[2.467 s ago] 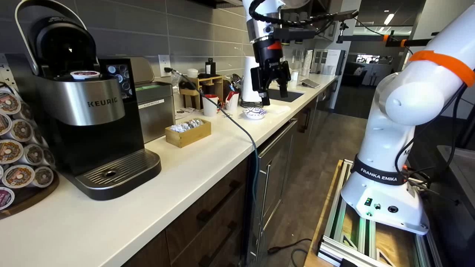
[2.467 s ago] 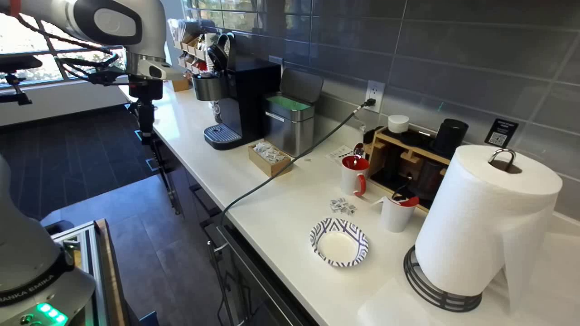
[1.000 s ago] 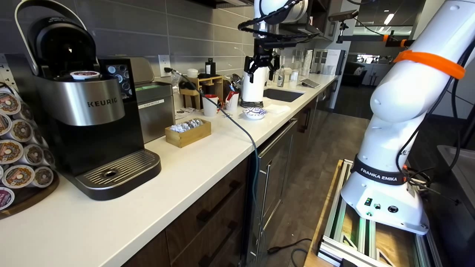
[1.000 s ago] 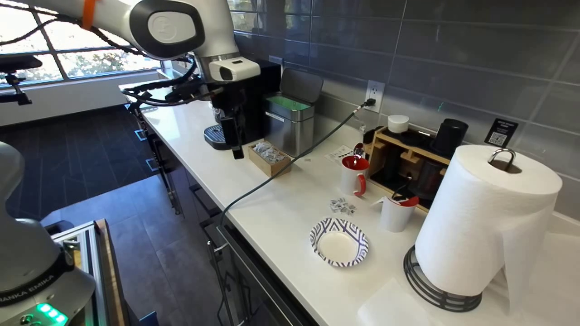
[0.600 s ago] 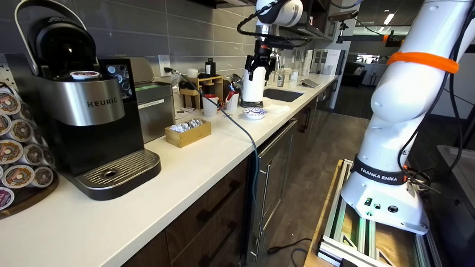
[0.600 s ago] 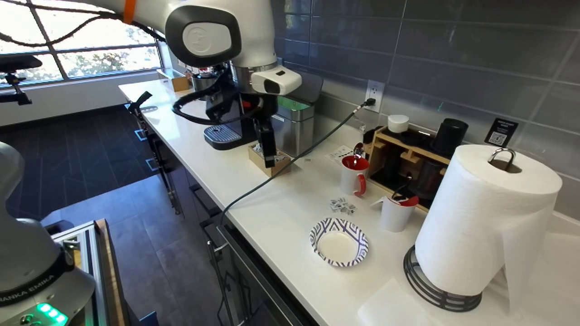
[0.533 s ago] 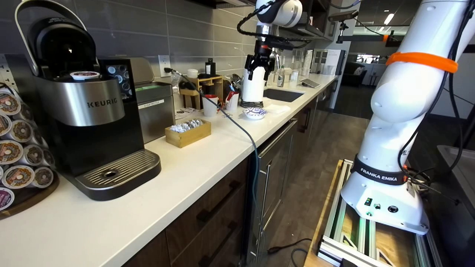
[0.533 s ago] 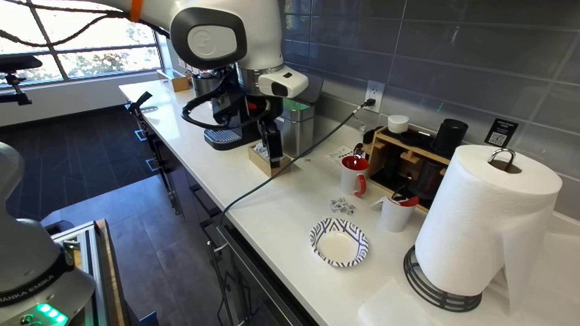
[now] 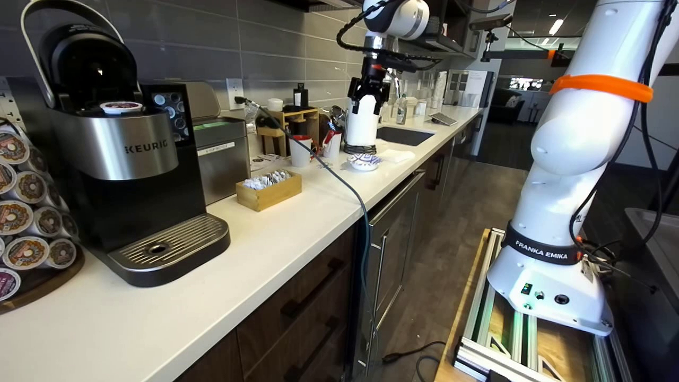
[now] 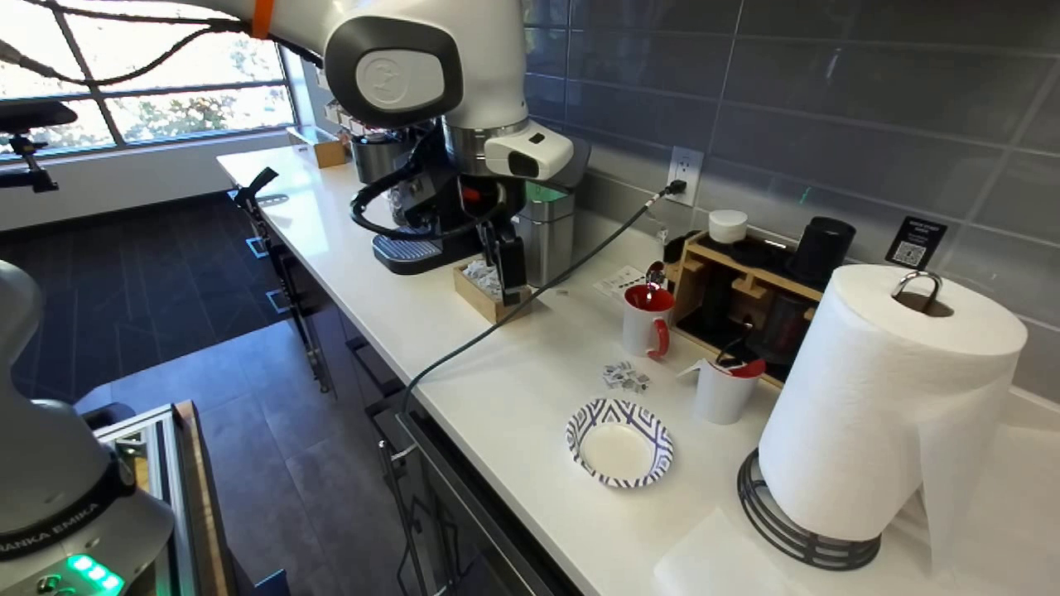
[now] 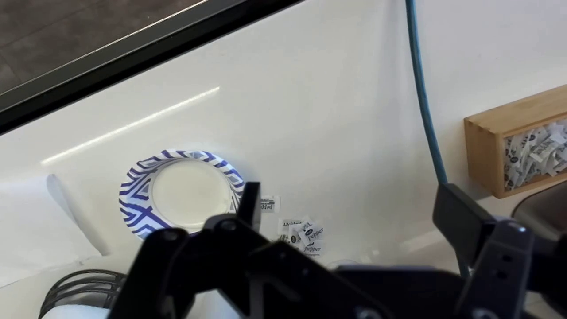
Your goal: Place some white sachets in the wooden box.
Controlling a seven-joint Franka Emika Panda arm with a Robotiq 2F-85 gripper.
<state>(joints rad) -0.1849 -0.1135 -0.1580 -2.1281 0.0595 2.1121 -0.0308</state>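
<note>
Print "pepper" on loose white sachets, wide gap at the end effector

In the wrist view, a wide gap between the fingers of the end effector; nothing in grip. Position above the tabletop, well apart from the surface. In an exterior view, one finger in front of part of the wooden box along the camera line.

Location of the loose white sachets: on the tabletop, between the blue-patterned bowl and a red-lined mug. Legible in the wrist view: "pepper", on several of the group, and upside down on a sachet just beside the bowl, partly behind the finger at left.

In both exterior views, the wooden box near the metal bin, well apart from the loose group, with further white sachets inside. Between box and group, a blue-green cable across the tabletop.

Other markings, in an exterior view: "KEURIG" on the coffee machine at left; "FRANKA EMIKA" on the dark collar of the arm at right; print on the bin and the coffee pods too small to read. In an exterior view, a black card with a square code, behind the paper-towel roll; lettering likewise too small.
</note>
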